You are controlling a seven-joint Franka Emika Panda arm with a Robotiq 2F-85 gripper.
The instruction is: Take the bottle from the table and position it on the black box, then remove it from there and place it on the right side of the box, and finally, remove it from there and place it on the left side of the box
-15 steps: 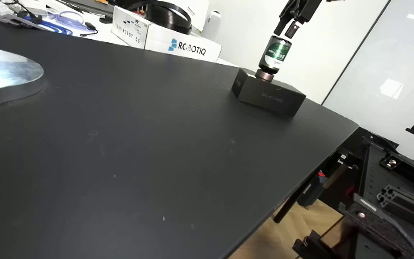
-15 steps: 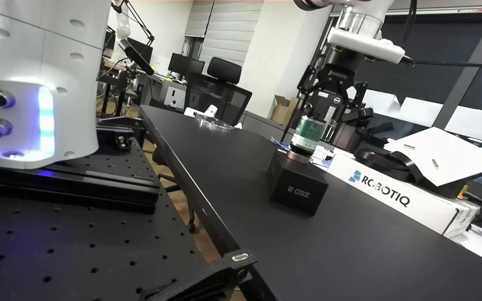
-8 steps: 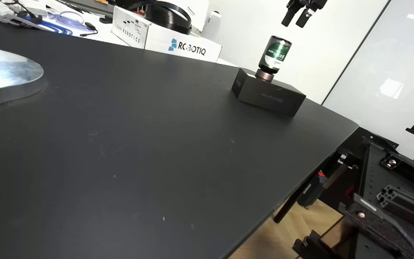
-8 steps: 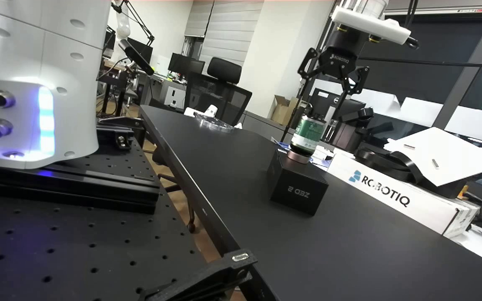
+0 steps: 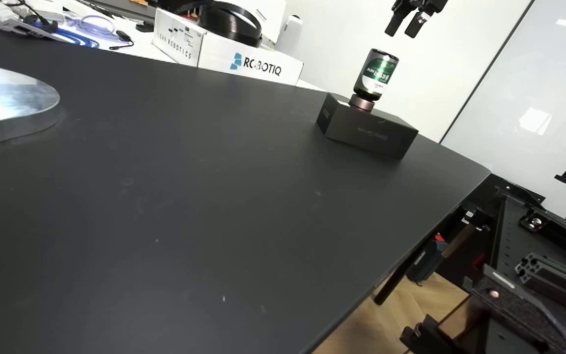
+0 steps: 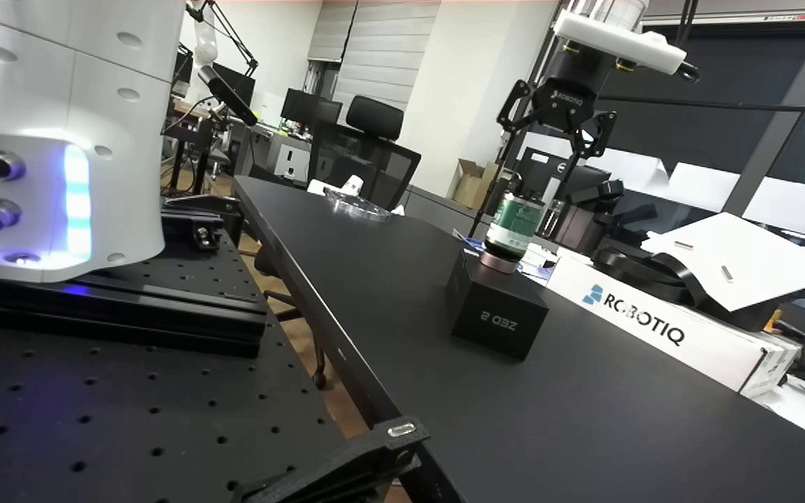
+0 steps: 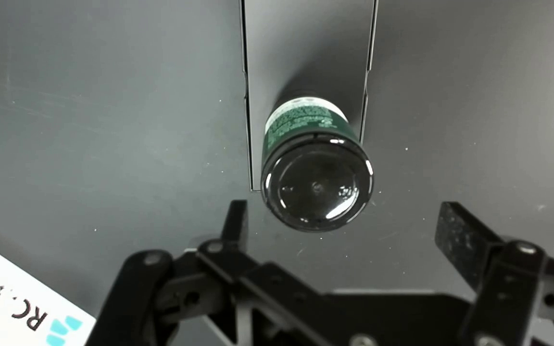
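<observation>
“Black, matte and broad, the tabletop runs across both exterior views, with a long white box lettered ROBOTIQ just beyond its edge.”

“And the hand?”

“It hangs in the air, its two fingers spread wide.”

“What lies below?”

“A flat black box on the tabletop, its end reading ZED 2 upside down in an exterior view.”

“Where is the bottle?”

“On that box, near one end, green-labelled, pinkish cap down, apart from the hand. The wrist view shows its round, dark base facing up.”
</observation>
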